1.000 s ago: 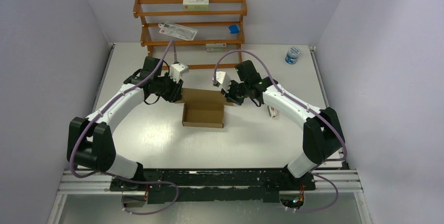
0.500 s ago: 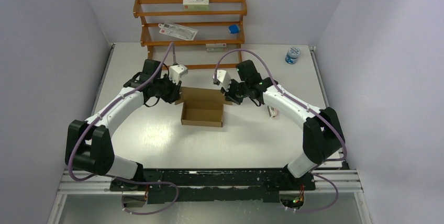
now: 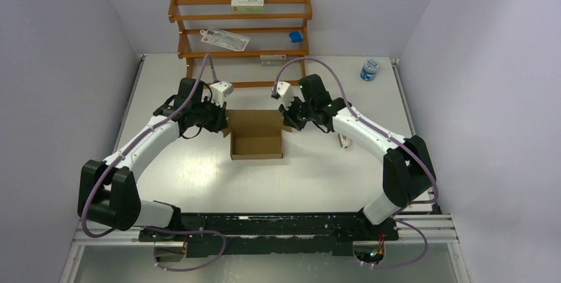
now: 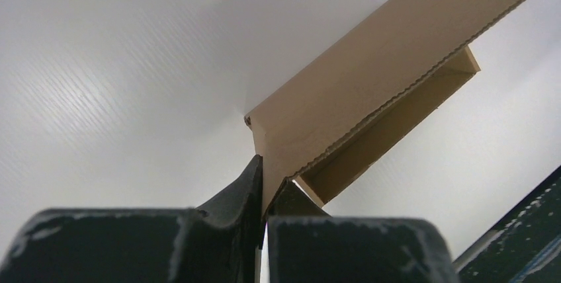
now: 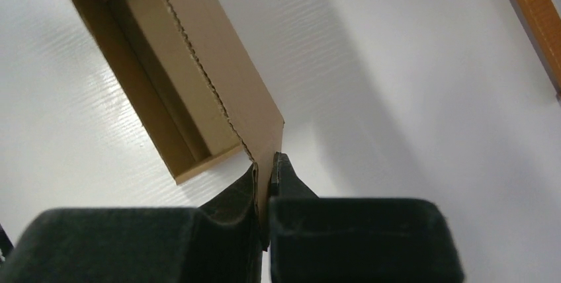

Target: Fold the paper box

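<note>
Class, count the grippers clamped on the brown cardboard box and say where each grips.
2. The left gripper pinches the paper box's lid flap at its left corner; the right gripper pinches the same flap at its right corner. None hidden.

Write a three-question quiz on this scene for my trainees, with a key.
1. True or false: the left gripper and the right gripper are each shut on the box.
2. Multiple choice: the lid of the box is
A. taped down
B. open, with the inside of the box showing
C. torn off and lying apart
3. Short answer: what wooden thing stands behind the box, by the far wall?

Key
1. True. Each pinches a side edge of the lid.
2. B
3. The shelf.
</note>
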`<state>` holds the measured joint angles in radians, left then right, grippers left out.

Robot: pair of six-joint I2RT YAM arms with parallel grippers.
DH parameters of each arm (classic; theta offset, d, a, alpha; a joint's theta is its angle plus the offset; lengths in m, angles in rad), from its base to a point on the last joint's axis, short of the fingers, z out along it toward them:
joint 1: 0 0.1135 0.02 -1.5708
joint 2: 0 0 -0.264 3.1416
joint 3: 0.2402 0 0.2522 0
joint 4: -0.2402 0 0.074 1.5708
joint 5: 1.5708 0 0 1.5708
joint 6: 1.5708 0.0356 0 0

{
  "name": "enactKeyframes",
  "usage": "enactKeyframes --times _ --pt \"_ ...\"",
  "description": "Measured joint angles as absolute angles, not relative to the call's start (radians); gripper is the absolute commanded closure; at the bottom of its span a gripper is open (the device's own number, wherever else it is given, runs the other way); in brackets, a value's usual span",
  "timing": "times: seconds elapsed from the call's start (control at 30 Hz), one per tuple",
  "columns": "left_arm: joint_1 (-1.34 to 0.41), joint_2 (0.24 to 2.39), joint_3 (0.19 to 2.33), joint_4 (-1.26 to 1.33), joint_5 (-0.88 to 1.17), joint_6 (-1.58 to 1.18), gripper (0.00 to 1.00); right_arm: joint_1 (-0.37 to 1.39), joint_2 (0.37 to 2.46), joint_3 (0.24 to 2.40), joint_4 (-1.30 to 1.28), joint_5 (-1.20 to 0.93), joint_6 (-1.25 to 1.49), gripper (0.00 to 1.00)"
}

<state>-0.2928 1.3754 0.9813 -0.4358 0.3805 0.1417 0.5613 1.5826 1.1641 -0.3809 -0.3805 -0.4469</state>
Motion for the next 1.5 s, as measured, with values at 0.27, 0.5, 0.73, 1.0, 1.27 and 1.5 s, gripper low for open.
enactKeyframes --times 0.27,0.5,0.73,1.0,1.27,1.5 --pt "-0.347 1.357 0.949 -0.408 0.292 -0.056 0.93 0.568 1.580 1.166 -0.372 -0.305 -0.257 1.00" --pt "-0.385 1.340 0.947 -0.395 0.156 -0.239 0.95 0.657 1.583 1.190 -0.392 -0.113 -0.061 1.00" --pt "-0.441 1.283 0.908 -0.370 0.023 -0.368 0.91 0.761 1.585 1.194 -0.392 0.155 0.160 1.00" --pt "-0.475 1.231 0.825 -0.247 0.001 -0.443 0.91 0.775 1.585 1.192 -0.337 0.331 0.351 1.00" --pt "-0.532 1.234 0.769 -0.154 -0.067 -0.506 0.86 0.783 1.585 1.118 -0.249 0.411 0.426 1.00" --pt "-0.591 1.278 0.769 -0.109 -0.156 -0.574 0.82 0.791 1.585 1.049 -0.181 0.470 0.447 1.00"
